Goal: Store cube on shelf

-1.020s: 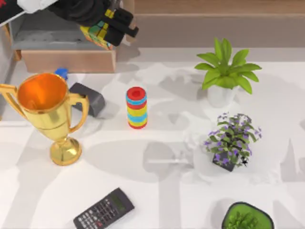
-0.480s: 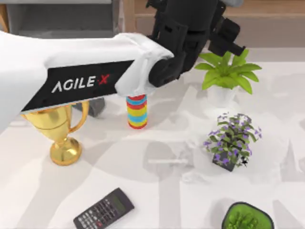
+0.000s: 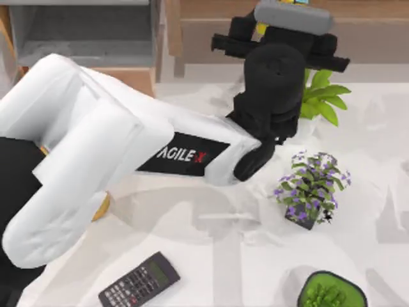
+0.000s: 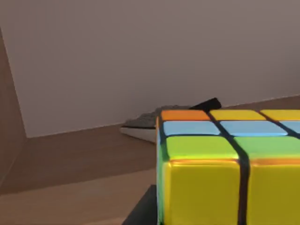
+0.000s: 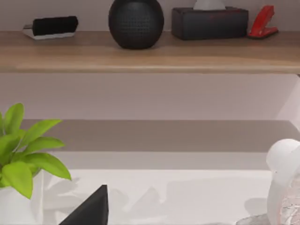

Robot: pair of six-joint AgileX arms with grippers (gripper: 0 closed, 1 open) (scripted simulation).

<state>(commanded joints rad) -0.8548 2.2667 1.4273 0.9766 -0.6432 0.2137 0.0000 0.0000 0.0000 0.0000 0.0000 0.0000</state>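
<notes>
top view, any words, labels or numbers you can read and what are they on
"AGILE X", white letters with a red X, on the black band of the left arm reaching over the table to the shelf.
The calculator keys carry marks too small to read.
No text on the cube tiles in the left wrist view.

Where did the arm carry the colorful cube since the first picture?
The left arm swung from the top view's left to the middle and reached over the shelf, taking the cube from by the grey compartment to above the ledge. The purple plant and calculator stayed put.
</notes>
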